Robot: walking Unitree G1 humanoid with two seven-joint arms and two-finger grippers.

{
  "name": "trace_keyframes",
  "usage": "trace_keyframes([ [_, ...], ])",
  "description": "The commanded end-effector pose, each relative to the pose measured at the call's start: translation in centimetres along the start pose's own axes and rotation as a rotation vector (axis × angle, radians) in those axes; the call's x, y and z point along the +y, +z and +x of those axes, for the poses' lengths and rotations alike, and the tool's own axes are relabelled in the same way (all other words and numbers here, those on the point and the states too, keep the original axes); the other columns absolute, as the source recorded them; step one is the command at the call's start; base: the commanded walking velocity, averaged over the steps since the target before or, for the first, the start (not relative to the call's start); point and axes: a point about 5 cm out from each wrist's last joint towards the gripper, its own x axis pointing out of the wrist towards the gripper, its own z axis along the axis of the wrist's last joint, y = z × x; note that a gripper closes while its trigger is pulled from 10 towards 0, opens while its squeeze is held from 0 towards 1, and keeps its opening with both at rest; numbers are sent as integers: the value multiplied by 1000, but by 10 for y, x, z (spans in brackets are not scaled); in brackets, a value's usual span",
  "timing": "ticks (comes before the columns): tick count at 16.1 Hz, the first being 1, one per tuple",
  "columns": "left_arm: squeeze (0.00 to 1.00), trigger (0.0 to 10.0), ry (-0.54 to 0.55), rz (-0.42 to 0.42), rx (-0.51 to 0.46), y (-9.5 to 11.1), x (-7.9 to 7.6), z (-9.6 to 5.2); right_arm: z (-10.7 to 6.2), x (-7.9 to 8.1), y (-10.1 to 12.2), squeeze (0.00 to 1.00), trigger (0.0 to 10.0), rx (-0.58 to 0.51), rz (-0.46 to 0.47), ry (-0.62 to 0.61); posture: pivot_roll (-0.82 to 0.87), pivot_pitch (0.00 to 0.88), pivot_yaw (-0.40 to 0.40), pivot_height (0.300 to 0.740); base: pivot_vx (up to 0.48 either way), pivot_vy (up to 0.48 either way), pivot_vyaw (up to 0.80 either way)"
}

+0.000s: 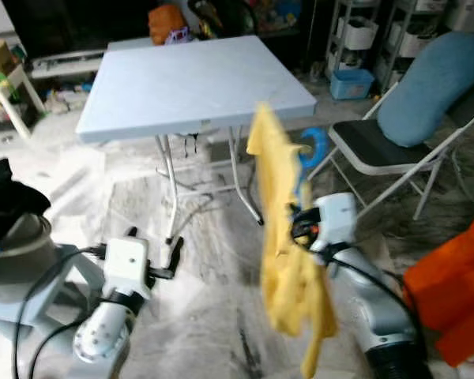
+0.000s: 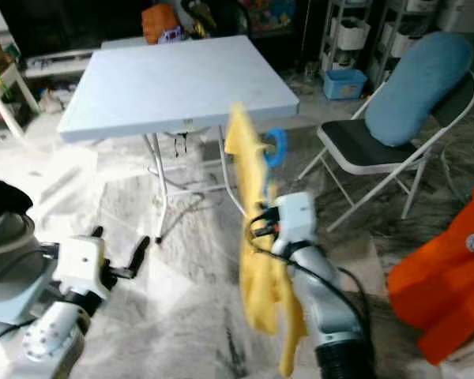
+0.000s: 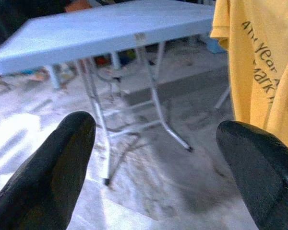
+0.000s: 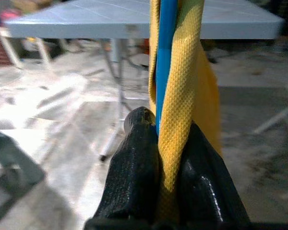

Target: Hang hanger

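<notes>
Yellow shirt (image 1: 284,237) on blue hanger (image 4: 165,57), held up before the surface (image 1: 189,83).
Right hand (image 4: 165,143) pinches rod and cloth together; left hand (image 3: 158,163) spread, empty. Light, floppy load; grip the stiff rod.

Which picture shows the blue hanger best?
The right wrist view: the hanger runs straight up, pinched with the yellow shirt by the right gripper. The eye views show just its blue hook peeking from behind the shirt. In the left wrist view the shirt is seen beyond the open left gripper.
</notes>
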Motion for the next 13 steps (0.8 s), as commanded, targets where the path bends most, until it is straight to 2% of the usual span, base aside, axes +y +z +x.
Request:
trace_keyframes([
  [1,0,10000,-10,-2,2,1,-3,1,1,-3,17,0,10000,-77,-18,3,56,0,46,740,0,0,438],
  [4,0,10000,-1,1,9,1,-3,5,2,1,19,0,10000,-81,-28,40,51,0,41,740,0,0,535],
  [6,0,10000,-24,36,32,-2,-4,8,3,3,21,0,10000,-84,3,45,48,0,34,740,0,0,0],
  [8,0,10000,-93,87,13,1,-5,14,3,12,29,0,10000,-66,65,131,46,0,29,740,0,0,0],
  [9,0,10000,-99,113,5,3,-2,19,-1,20,34,0,10000,-58,79,226,42,0,27,740,0,0,0],
  [11,0,10000,-101,126,-13,9,3,30,-10,25,44,0,10000,-60,111,332,35,0,27,740,0,0,0],
  [12,0,10000,-114,147,-25,13,4,38,-11,20,51,0,10000,-83,72,324,21,0,31,740,0,0,0],
  [13,0,10000,-120,160,-32,15,3,41,-7,9,52,0,10000,-89,16,232,20,0,33,740,0,0,0],
])
